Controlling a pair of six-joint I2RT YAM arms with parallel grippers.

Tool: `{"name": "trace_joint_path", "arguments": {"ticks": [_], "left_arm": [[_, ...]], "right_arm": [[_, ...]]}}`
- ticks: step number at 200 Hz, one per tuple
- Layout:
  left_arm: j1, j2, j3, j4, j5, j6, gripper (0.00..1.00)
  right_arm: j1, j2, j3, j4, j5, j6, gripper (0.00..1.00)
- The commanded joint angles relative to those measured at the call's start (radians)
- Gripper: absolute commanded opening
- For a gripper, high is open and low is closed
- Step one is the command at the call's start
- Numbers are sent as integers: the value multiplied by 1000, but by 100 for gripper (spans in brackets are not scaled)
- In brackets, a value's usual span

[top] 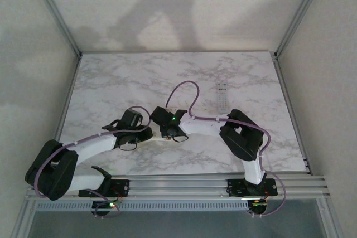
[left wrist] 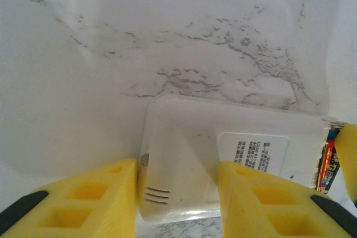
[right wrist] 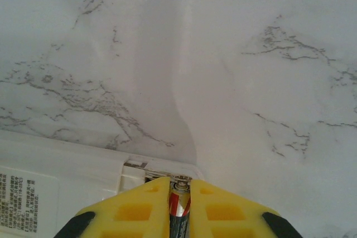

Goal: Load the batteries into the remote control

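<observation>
The white remote control (left wrist: 189,154) lies back up on the marble table, a printed label on its back. My left gripper (left wrist: 177,193) is shut on its vented end, one yellow finger on each side. At the remote's other end a battery (left wrist: 329,163) with red and orange print lies in the open compartment. In the right wrist view the battery (right wrist: 178,207) sits tight between the yellow fingers of my right gripper (right wrist: 179,190), its metal tip at the compartment's end wall (right wrist: 167,166). From above, both grippers, left (top: 134,124) and right (top: 167,127), meet at the table's near middle.
A second, slim white remote (top: 222,96) lies lengthwise at the right back of the marble table (top: 111,82). Aluminium frame posts (top: 56,12) stand at the table's corners, and a rail (top: 184,182) runs along the near edge.
</observation>
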Motion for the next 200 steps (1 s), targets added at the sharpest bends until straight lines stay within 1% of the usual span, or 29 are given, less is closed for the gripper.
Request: {"name": "trace_joint_path", "arguments": {"ticks": [1,97,127,167,185,200], "left_arm": [[-26,23,-4,-10,20,-5,40],[-26,37,7,-7,25,0,40],[-28,31,3,-9,20,-1,40],[-29,35,5,-9,22,1,40],[-29,34,5,-9,21,1,40],[-30,33,2,-9,20,3,40]], "right_arm": [[13,-16,20,-84,-65,-17,14],[-7,-50,48,-102,-69,-12,19],[-10,-44,45,-121,-56,-8,19],[-15,-50,46,-105,-57,-5,18],[-17,-58,52,-101,-58,-6,20],[-20,-64,53,-97,-55,-8,23]]}}
